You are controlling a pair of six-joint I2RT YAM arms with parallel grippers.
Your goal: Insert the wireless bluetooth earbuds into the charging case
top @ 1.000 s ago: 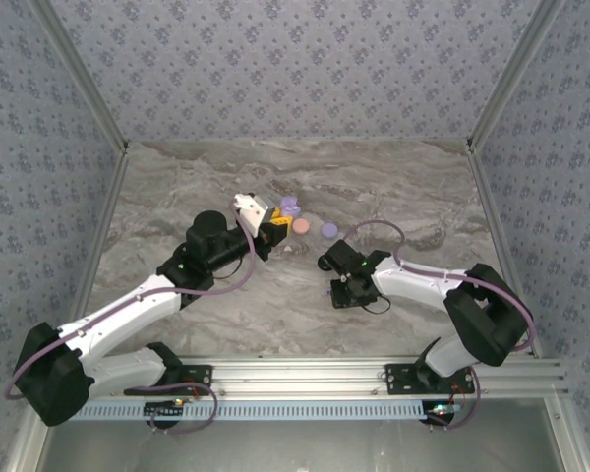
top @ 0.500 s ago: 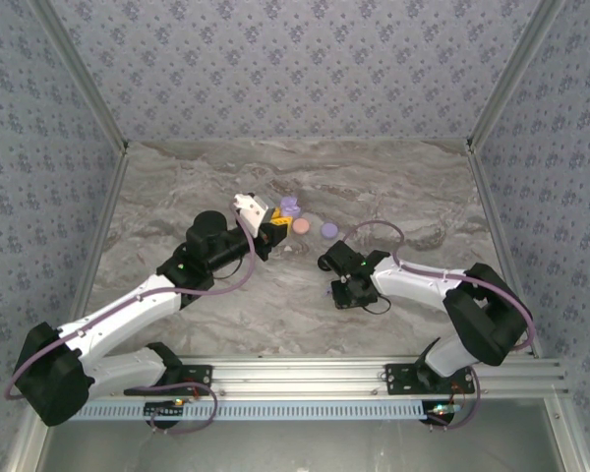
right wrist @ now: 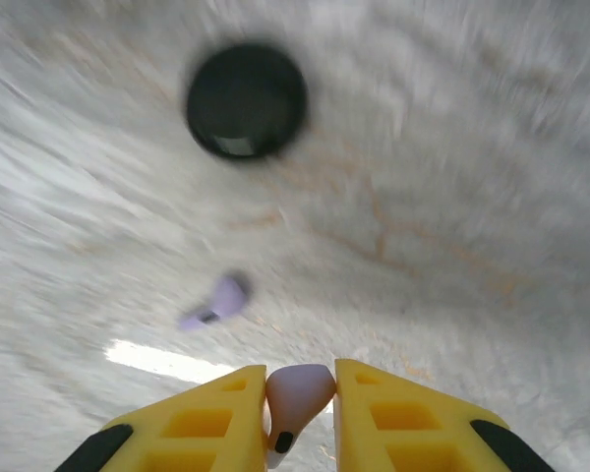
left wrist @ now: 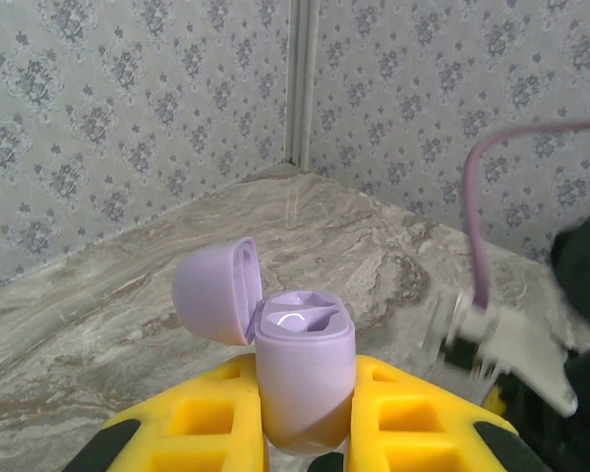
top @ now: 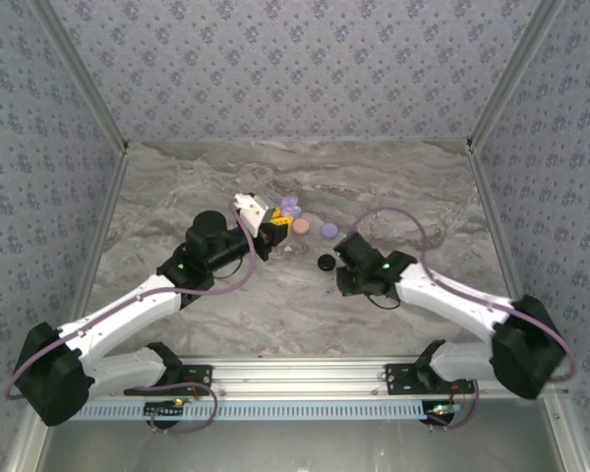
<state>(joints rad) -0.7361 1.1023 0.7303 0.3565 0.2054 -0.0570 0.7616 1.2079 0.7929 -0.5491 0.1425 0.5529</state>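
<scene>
The left claw (left wrist: 305,372), with chunky yellow plastic fingers (left wrist: 211,418) moulded in square hollows, is clamped tight on the small glossy lilac charging case (left wrist: 303,339). The case stands upright, its rounded lid (left wrist: 214,290) is flipped open toward 10 o'clock, and a smooth shiny hollow shows in its top. From above, that case sits a little toward 12 o'clock of the middle of the grey-veined marble-look table (top: 226,177), which is boxed in by blue-grey damask wallpaper (top: 295,69). At about 4 o'clock of the held case lies a flat round peach-pink case (top: 301,226), and at its 3 o'clock, just apart, a small round lilac puck (top: 328,229) that I cannot make out further. A matt black round case (top: 325,263) rests closed on the marble at 5 o'clock of the pink one. The right claw (right wrist: 300,379), with the same yellow fingers, is pinched on a tiny pale lilac stemmed earbud (right wrist: 297,393), smooth and bulbous with a dark spot at its lower end. The right wrist camera's picture is blurred, but a second lilac bud (right wrist: 216,300) lies loose on the marble at 10 o'clock of the fingertips, well apart from the black case at 11 o'clock.
</scene>
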